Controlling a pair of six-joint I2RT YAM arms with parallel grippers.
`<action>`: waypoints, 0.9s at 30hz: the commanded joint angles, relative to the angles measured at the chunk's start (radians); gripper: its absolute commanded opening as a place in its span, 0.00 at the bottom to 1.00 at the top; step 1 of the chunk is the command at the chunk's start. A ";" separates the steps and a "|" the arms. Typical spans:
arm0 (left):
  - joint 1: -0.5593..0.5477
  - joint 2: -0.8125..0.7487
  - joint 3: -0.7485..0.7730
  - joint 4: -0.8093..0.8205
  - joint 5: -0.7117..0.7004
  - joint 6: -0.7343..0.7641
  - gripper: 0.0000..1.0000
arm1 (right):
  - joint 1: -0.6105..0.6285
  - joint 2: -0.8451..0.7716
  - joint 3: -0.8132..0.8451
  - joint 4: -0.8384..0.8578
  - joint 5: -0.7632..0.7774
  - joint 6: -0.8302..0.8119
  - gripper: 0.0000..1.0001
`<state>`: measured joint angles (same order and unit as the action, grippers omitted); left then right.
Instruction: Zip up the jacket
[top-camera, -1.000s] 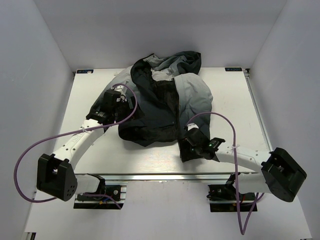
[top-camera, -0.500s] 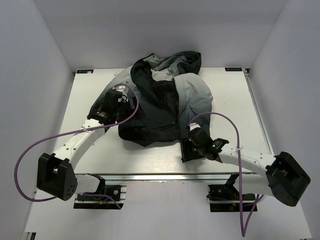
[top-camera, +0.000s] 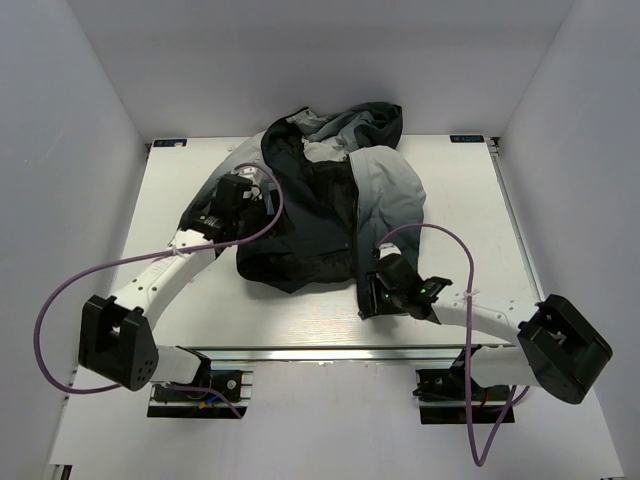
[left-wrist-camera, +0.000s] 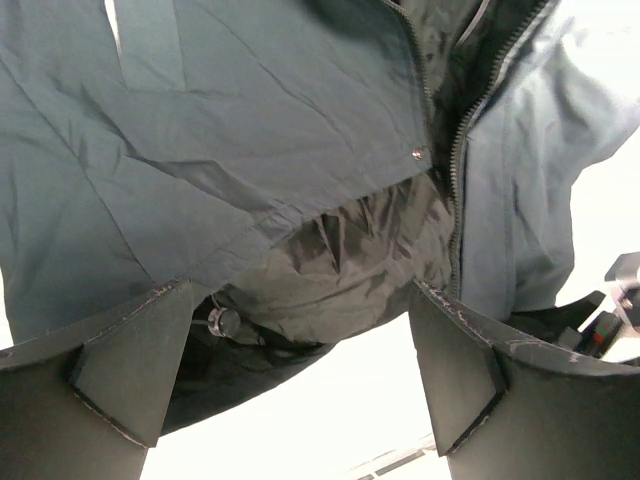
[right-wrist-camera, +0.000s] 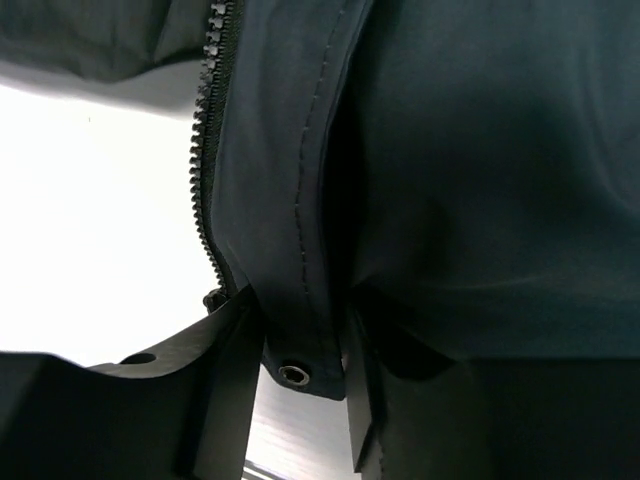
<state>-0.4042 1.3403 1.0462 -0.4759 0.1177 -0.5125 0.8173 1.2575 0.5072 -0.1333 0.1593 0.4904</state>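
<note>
1. Two hands are at work on the jacket (top-camera: 335, 200), which lies crumpled and open-fronted in the middle of the counter (top-camera: 470, 200), its hood toward the far edge.
2. The right hand (right-wrist-camera: 300, 340) is clamped on the lower corner of one front panel, at the jacket's near edge. A snap (right-wrist-camera: 293, 374) is seen just below the pinch, and the zipper teeth (right-wrist-camera: 208, 150) run just beside it (no slider can be made out in any view).
3. The left hand (left-wrist-camera: 300, 310) is spread wide, with nothing held between its fingers. It is poised over the jacket's left side, where black lining (left-wrist-camera: 350, 250) is exposed.
4. The zipper is judged unjoined, since the two rows of teeth are seen apart in the left wrist view.
5. Several failures can be expected from here:
   - The slick fabric may be pulled out of the right pinch, because the flap is gripped rather than the teeth.
   - Lining or a loose fold may be caught by the left hand instead of the zipper edge, so the two halves could not be mated.
   - The whole bunched garment may be dragged across the counter if either edge is tugged before the other is secured.
</note>
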 joint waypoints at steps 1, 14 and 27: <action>-0.016 0.026 0.078 -0.056 -0.073 0.019 0.98 | -0.001 0.075 -0.038 -0.084 0.025 0.048 0.40; -0.186 0.235 0.241 -0.096 -0.099 0.055 0.98 | 0.000 -0.151 0.129 -0.258 0.238 0.068 0.00; -0.331 0.646 0.563 -0.187 -0.182 -0.021 0.98 | -0.219 -0.314 0.228 -0.444 0.376 0.100 0.00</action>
<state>-0.7231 1.9759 1.5475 -0.6167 -0.0021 -0.4950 0.6174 0.9546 0.7753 -0.5591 0.5518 0.5976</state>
